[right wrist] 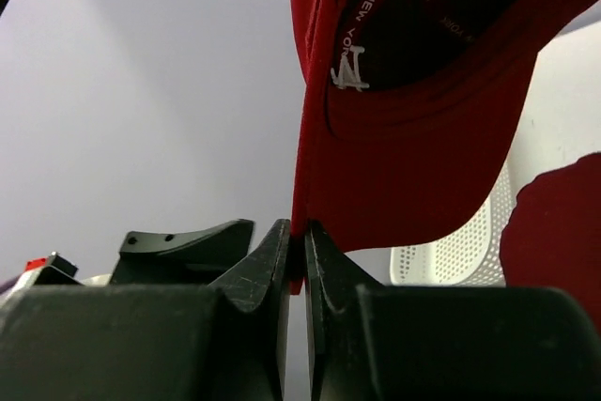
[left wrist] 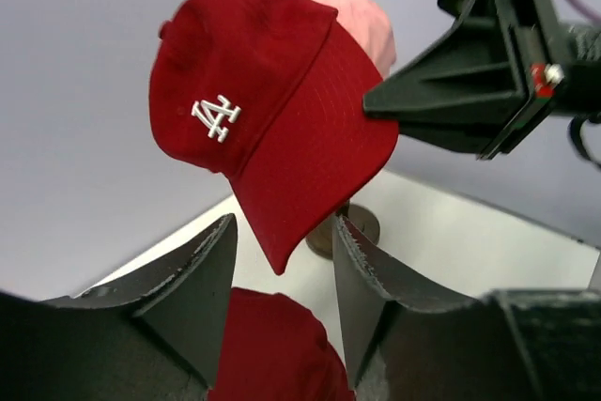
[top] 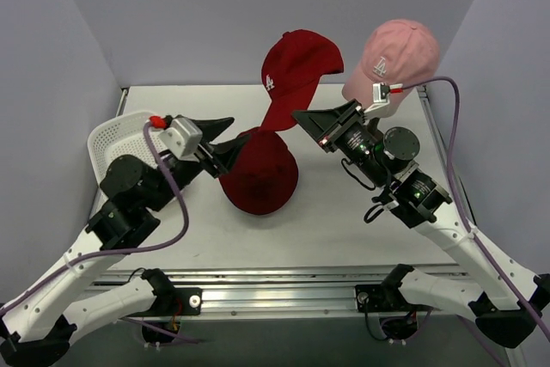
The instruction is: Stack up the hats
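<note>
Mid-stack: right gripper pinched red cap by its brim, frame centre; left gripper stood open, empty. Next move likely needed: carry it over to pink cap.

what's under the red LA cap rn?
Under the red LA cap: the dark red hat on the table, just clear of the brim tip; right tool pinches the brim, left tool open beside the tip. Whatever the dark red hat covers is hidden.
</note>
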Available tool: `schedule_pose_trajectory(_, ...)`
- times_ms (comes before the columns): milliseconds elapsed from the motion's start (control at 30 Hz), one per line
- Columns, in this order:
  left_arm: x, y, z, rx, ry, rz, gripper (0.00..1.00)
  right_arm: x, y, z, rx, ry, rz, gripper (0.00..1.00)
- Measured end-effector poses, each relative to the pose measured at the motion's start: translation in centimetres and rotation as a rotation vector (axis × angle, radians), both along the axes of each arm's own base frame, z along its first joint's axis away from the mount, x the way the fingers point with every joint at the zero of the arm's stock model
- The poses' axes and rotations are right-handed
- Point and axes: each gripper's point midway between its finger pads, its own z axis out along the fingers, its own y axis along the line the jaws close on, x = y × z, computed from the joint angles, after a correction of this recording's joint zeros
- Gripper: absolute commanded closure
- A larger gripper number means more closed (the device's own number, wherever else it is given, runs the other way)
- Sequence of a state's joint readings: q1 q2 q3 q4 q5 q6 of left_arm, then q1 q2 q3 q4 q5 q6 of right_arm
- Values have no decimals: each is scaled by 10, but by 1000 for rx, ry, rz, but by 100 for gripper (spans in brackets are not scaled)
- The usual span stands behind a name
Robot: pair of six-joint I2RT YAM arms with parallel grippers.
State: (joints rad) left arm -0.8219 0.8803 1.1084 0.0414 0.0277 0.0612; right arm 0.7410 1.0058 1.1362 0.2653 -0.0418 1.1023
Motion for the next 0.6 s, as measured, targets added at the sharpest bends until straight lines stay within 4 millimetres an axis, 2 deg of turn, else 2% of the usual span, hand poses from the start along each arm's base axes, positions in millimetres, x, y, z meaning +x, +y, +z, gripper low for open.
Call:
schedule_pose_trajectory(133,-18,27,25,-114,-17,22,35,-3,-2,8,-86,-114,-7,100)
schedule_pose_trajectory(267,-26,41,39,-197,-3,36,33,-8,-8,38,-143,-238,-22,100)
schedule_pose_trajectory(333,-24,38,40,-206,19,32,33,-9,-11,64,-173,-313,-38,100)
schedule_pose_trajectory(433,-9,22,41,-199,80,30,32,-2,-21,101,-215,-406,-89,100)
schedule_pose_trajectory(533,5,6,31,-179,145,31,32,20,-42,129,-261,-463,-167,100)
schedule_pose_trajectory(600,15,-5,17,-159,201,35,32,43,-62,139,-288,-474,-223,100)
